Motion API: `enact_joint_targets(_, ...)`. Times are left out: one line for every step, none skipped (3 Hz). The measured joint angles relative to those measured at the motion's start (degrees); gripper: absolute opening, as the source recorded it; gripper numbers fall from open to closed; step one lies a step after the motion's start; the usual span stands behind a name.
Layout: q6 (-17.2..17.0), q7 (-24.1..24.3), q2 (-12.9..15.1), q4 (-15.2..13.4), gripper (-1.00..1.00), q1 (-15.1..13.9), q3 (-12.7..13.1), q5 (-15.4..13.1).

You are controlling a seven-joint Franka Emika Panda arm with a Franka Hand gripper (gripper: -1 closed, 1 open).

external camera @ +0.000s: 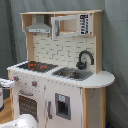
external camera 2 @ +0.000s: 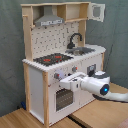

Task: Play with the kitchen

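We log the kitchen (external camera 2: 62, 55) standing upright on a wooden floor (external camera 2: 20, 119) against a grey backdrop; in both exterior views it fills most of the frame. Black-and-red hob (external camera 2: 52, 59) on the worktop, silver sink (external camera 2: 85, 50) beside it with the black faucet (external camera 2: 75, 39) arching at the sink's 12 o'clock. Grey hood (external camera 2: 49, 20) sits high above the hob, tile-patterned back between them. Upper cupboard door (external camera 2: 97, 11) hangs swung open in the second exterior view.

The arm's white gripper (external camera 2: 64, 82) reaches in from the second exterior view's 3 o'clock side and meets the front panel just below the knobs (external camera 2: 57, 76), at the top of the oven door (external camera 2: 65, 97). It appears to touch or nearly touch the oven's handle line; we cannot tell which. Jaws: we cannot tell whether apart or together, the tip merges with the white panel.

In the first exterior view the oven door (external camera: 27, 102) looks closed, and a pale rounded part of the arm (external camera: 20, 121) shows at 7 o'clock, the gripper's fingers at the left edge.

Progress, our judgement: early to middle. The arm is at the oven front but nothing on the lower cabinet reads as opened or turned. Left to do: work the door or a knob; hob, sink and faucet appear untouched.
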Motion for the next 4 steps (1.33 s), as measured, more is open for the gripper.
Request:
enact_joint_targets(-0.1,0.0,0.0,-5.2,1.0,4.7,-0.7,0.0)
enact_joint_targets(-0.2,0.0,0.0,-10.3,1.0,8.9,-1.2,0.0)
enact_joint_targets(-0.2,0.0,0.0,-15.2,1.0,12.3,-1.3,0.0)
enact_joint_targets(-0.2,0.0,0.0,-20.5,1.0,15.0,-1.5,0.0)
